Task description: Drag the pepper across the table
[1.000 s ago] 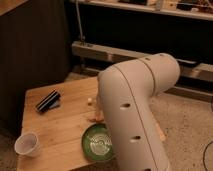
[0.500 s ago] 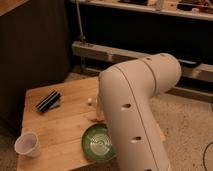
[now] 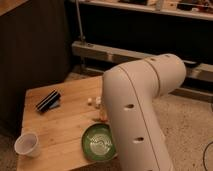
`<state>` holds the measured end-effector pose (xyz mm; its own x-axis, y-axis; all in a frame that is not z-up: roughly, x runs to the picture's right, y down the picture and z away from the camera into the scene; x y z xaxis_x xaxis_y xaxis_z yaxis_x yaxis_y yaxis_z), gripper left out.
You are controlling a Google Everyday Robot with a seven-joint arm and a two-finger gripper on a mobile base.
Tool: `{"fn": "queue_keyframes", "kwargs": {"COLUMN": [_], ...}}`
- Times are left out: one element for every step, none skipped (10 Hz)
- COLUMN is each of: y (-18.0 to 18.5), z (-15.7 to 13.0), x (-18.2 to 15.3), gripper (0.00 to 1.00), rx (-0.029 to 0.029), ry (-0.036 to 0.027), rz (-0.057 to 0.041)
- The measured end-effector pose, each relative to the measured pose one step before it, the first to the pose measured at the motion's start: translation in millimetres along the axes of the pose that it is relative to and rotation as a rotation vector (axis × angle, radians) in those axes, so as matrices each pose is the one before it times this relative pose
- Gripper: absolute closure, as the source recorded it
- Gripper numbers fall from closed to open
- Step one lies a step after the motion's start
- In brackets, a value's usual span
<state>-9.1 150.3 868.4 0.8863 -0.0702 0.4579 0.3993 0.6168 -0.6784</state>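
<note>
The pepper (image 3: 102,116) shows only as a small orange sliver on the light wood table (image 3: 60,125), right at the left edge of my big white arm (image 3: 137,115), which covers the rest of it. My gripper (image 3: 94,102) appears as a small pale bit poking out from behind the arm, just above the pepper. Whether it touches the pepper is hidden.
A green bowl (image 3: 98,142) sits at the table's front, just below the pepper. A white cup (image 3: 27,144) stands at the front left corner. A dark striped packet (image 3: 48,100) lies at the back left. A metal shelf rail (image 3: 100,52) runs behind the table.
</note>
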Motion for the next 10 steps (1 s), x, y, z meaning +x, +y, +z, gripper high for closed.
{"fn": "queue_keyframes", "kwargs": {"y": [1.94, 3.85, -0.3, -0.2, 0.16, 0.06, 0.92, 2.46, 1.45, -0.86], "z": [-0.63, -1.56, -0.05, -1.26, -0.64, 0.01, 0.0, -0.61, -0.87, -0.72], "x": [5.3, 10.59, -0.28, -0.68, 0.27, -0.24, 1.87, 8.14, 3.64, -2.13], "gripper": [0.89, 0.89, 0.89, 0.89, 0.89, 0.89, 0.89, 0.89, 0.89, 0.89], "rx": [0.00578, 0.00634, 0.0003, -0.00089, 0.00008, -0.00063, 0.00344, 0.01013, 0.00239, -0.00136], "ry": [-0.00259, -0.00091, 0.00017, 0.00129, -0.00001, 0.00001, -0.00293, -0.00678, -0.0003, 0.00139], "rz": [0.01265, 0.02126, -0.00029, -0.00173, 0.00063, -0.00051, 0.00589, 0.02073, 0.00585, -0.00527]}}
